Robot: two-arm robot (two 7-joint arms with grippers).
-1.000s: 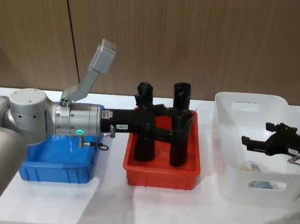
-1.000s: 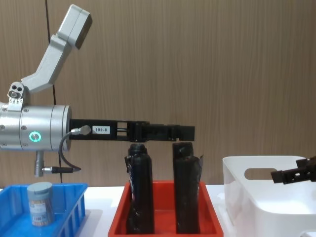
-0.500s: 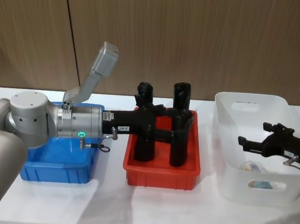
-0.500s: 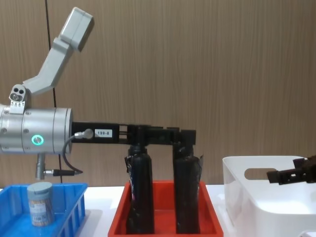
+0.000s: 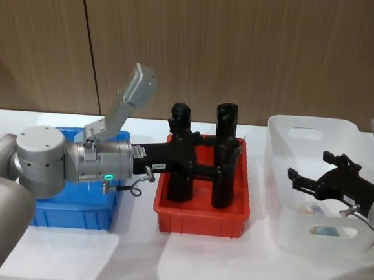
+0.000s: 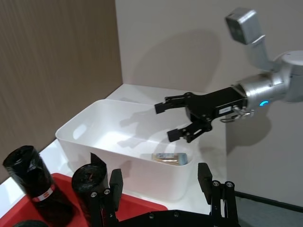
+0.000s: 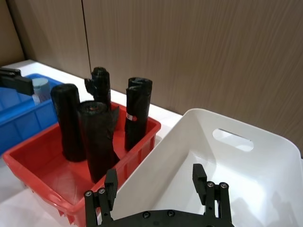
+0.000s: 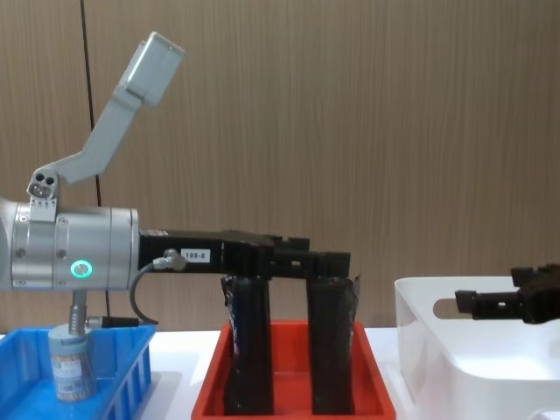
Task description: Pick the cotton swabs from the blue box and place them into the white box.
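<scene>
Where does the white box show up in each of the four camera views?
Head view: white box at the right edge.
Chest view: lower right corner.
Left wrist view: mid-picture, beyond the red tray, with the right gripper open over it.
Right wrist view: just past the gripper.
Shared landmark: the red tray, beside the box on the robot's left.
</scene>
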